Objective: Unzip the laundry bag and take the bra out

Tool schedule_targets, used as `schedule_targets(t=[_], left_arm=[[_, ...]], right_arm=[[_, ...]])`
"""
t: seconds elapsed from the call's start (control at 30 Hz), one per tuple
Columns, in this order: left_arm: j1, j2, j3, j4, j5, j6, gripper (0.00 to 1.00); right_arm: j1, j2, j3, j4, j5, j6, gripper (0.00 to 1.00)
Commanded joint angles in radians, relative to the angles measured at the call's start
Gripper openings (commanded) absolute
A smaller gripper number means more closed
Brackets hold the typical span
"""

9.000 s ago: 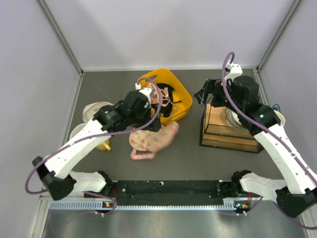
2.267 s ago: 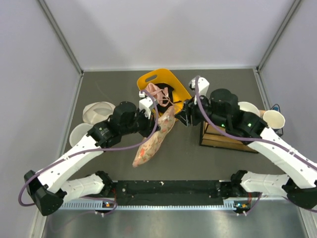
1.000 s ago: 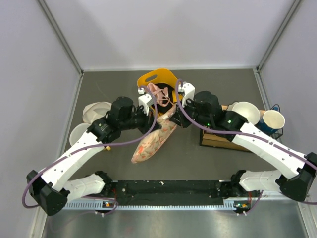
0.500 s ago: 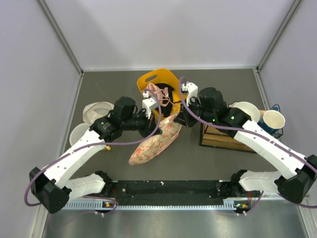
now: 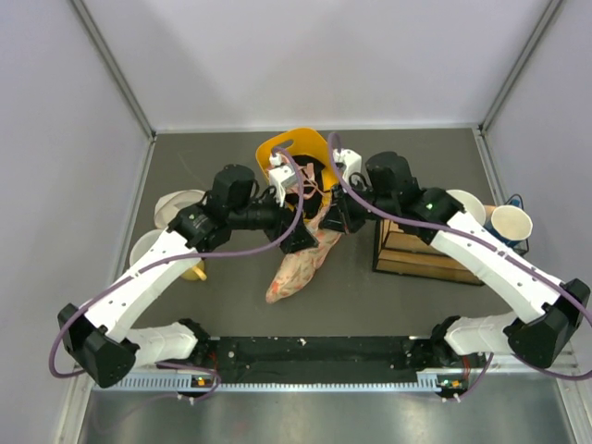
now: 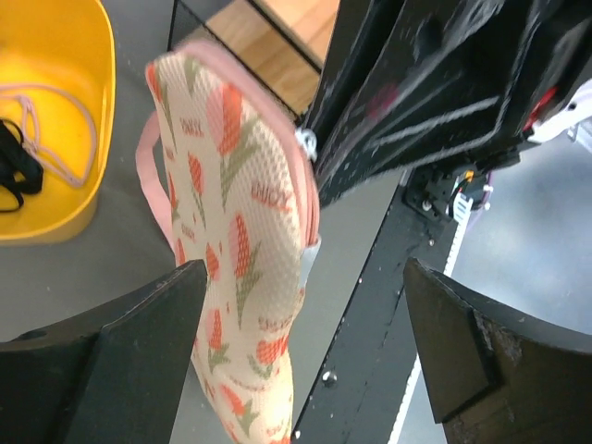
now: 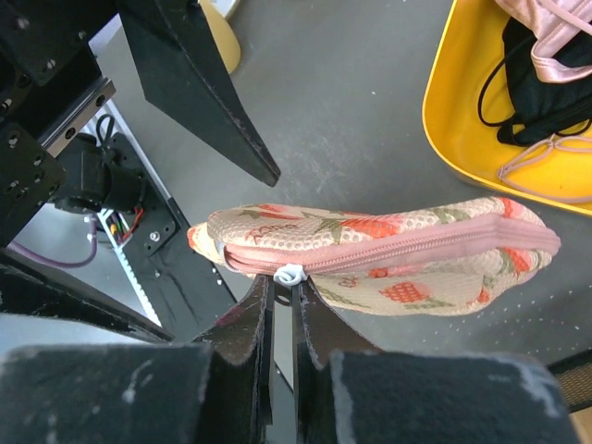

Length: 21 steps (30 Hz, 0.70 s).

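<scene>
The laundry bag (image 5: 301,264), pale pink with orange-red prints, hangs lengthwise above the table in front of the yellow basket. My right gripper (image 7: 282,282) is shut on its small white zip pull (image 7: 289,274), at one end of the closed pink zip. My left gripper (image 6: 305,370) stands wide open beside the bag (image 6: 240,231), its fingers (image 6: 139,361) apart from the fabric. From above, the left gripper (image 5: 294,227) and the right gripper (image 5: 331,225) face each other across the bag's top. The bra is in the yellow basket.
The yellow basket (image 5: 319,153) behind the bag holds a pink strappy garment and a black one. A wooden box (image 5: 425,245) sits to the right, with cups (image 5: 511,222) beyond it. White bowls (image 5: 180,205) lie at the left. The black rail (image 5: 314,351) runs along the near edge.
My left gripper has opened and let go of the bag. The bag now hangs from the right gripper alone and has swung more upright.
</scene>
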Motion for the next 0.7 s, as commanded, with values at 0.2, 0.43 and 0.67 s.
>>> schedule_targets(t=[0.2, 0.43, 0.67], left_arm=[[0.004, 0.043, 0.021, 0.208, 0.025, -0.104, 0.78], [0.004, 0.086, 0.047, 0.192, 0.054, -0.093, 0.0], [0.007, 0.051, 0.037, 0.15, 0.031, -0.049, 0.0]], right_arm=[[-0.008, 0.013, 0.072, -0.019, -0.017, 0.025, 0.0], [-0.008, 0.026, 0.096, -0.05, -0.02, 0.005, 0.0], [-0.017, 0.025, 0.134, -0.123, 0.022, -0.058, 0.0]])
